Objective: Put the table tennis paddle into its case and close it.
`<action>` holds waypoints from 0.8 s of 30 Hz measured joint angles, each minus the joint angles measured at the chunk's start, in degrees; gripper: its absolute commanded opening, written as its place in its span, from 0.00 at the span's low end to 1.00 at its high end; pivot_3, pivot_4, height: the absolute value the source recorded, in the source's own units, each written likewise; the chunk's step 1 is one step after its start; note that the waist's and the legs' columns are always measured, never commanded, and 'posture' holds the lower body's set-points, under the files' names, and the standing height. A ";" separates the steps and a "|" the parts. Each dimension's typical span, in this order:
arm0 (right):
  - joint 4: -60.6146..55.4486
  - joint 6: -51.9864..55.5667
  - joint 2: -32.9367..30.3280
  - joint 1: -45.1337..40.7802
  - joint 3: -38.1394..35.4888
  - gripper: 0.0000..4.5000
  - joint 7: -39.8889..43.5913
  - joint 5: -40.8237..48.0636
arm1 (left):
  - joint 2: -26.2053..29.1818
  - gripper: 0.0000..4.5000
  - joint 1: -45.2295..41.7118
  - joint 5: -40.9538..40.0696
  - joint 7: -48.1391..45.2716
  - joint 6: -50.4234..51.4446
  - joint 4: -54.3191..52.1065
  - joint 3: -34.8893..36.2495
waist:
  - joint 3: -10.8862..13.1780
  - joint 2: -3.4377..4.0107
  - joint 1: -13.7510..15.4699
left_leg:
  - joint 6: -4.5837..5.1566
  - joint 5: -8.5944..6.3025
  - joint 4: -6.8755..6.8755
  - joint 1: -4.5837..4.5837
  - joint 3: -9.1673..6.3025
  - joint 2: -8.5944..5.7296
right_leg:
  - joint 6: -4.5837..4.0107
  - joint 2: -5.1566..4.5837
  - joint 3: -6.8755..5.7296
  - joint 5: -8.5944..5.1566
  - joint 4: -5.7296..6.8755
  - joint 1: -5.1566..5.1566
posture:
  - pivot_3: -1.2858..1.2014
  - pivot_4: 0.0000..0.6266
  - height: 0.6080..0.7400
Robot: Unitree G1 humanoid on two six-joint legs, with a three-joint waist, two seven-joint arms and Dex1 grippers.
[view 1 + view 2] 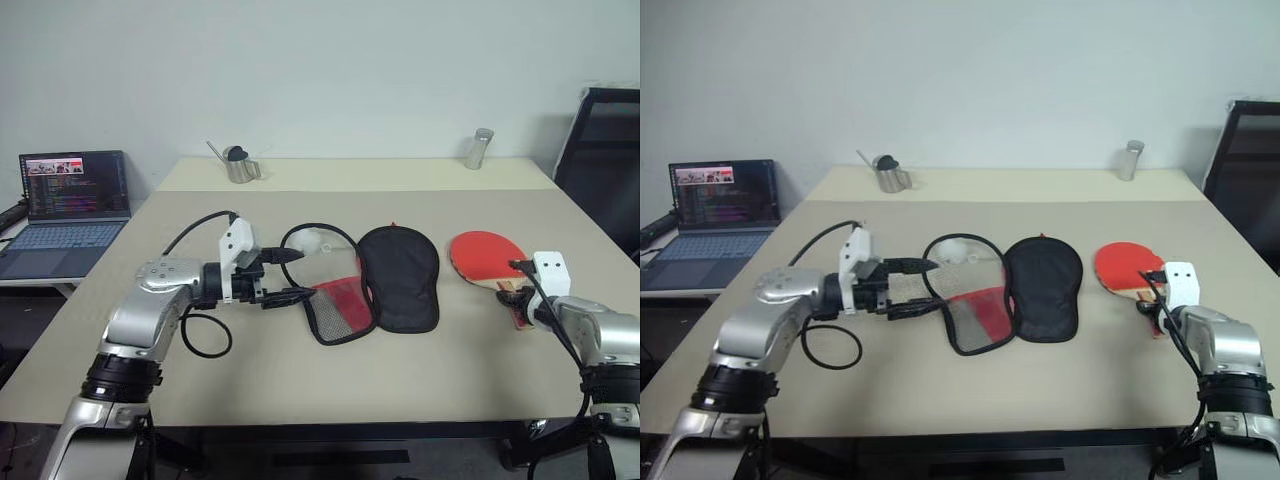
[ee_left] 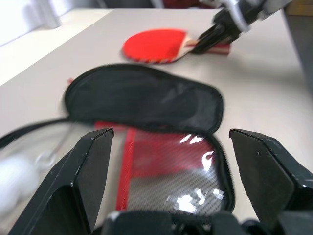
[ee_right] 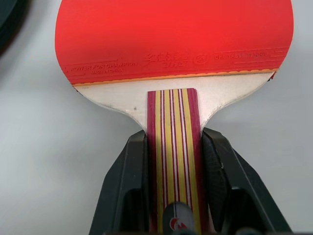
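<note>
A beige table (image 1: 420, 380) stands against a plain pale wall, with a small metal watering can (image 1: 238, 164) and a metal shaker (image 1: 479, 148) near its far edge. A lit laptop (image 1: 70, 205) sits on a lower surface to the robot's left, and a dark chair (image 1: 605, 165) stands to the right. The case (image 1: 385, 280) lies open in the middle of the table, its black half spread flat beside the red mesh half, a white pom-pom charm (image 1: 312, 241) near the black cord loop. The table tennis paddle (image 1: 487, 257) lies flat to the right of the case, red face up. The right hand (image 3: 173, 161) has its two fingers pressed against both sides of the striped handle, gripping it. The left hand (image 1: 290, 275) hovers just left of the case with its fingers spread wide, grasping nothing.
</note>
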 measured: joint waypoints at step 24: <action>-29.01 22.40 25.69 -7.34 3.56 0.24 -13.98 7.35 | 2.26 0.92 2.99 -3.08 1.52 3.59 -6.42 2.20 | 0.02 0.04 0.04 | -0.01 0.00 -0.03 -0.04 -0.09 0.01 | -0.01 -0.01 -0.07 0.00 0.01 -0.05 | 0.52 0.24 1.00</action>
